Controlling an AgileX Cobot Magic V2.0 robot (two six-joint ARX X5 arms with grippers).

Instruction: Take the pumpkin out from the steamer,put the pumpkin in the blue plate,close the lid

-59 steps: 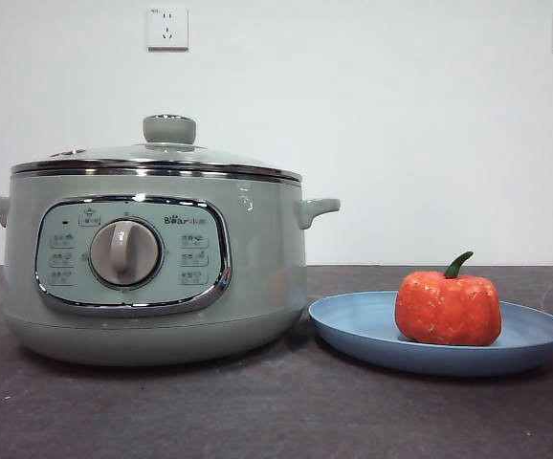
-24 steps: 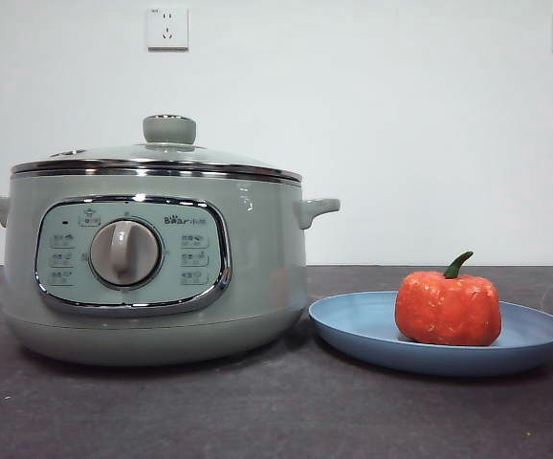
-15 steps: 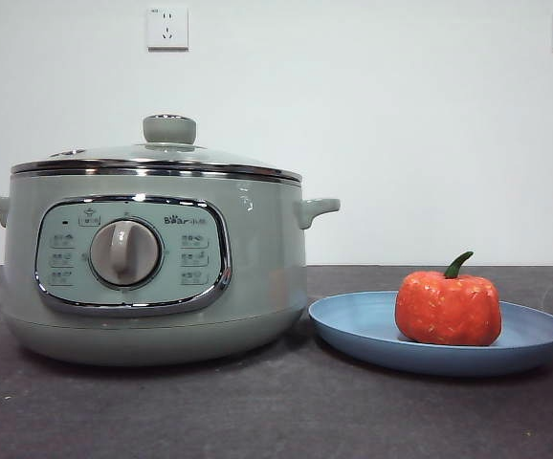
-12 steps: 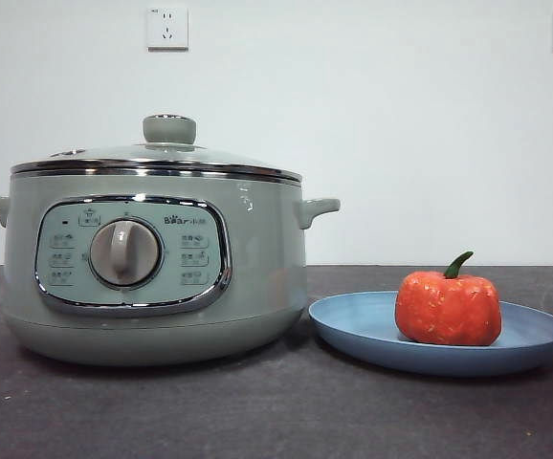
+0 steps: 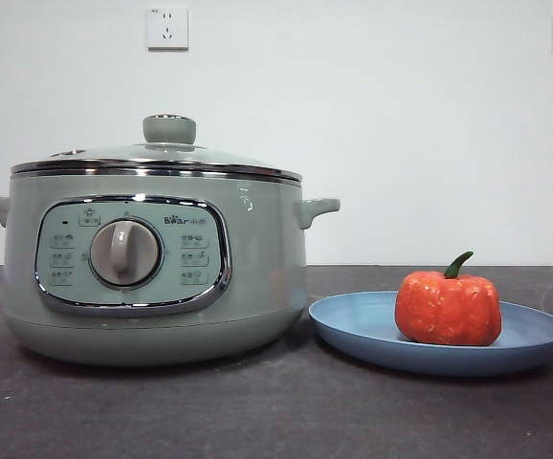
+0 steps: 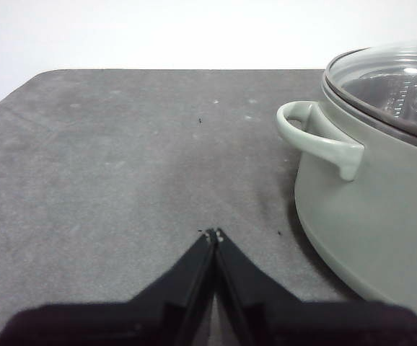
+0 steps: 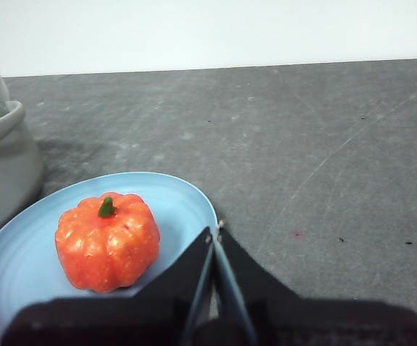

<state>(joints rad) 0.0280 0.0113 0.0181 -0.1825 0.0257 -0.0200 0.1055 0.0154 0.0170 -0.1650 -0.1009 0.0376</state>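
Note:
The sage-green steamer (image 5: 152,268) stands at the left of the table with the glass lid (image 5: 162,153) seated flat on its rim. Beside it on the right lies the blue plate (image 5: 363,330), and the orange pumpkin (image 5: 448,306) sits upright on it, green stem up. In the right wrist view the pumpkin (image 7: 107,241) rests on the plate (image 7: 21,267), and my right gripper (image 7: 216,232) is shut and empty, just off the plate's edge. My left gripper (image 6: 212,235) is shut and empty, over bare table beside the steamer's side handle (image 6: 317,137). Neither arm shows in the front view.
Dark grey tabletop (image 5: 276,411) lies in front of the steamer and plate. A white wall with two sockets (image 5: 167,29) stands behind. In the left wrist view the table's far corner (image 6: 42,76) is rounded.

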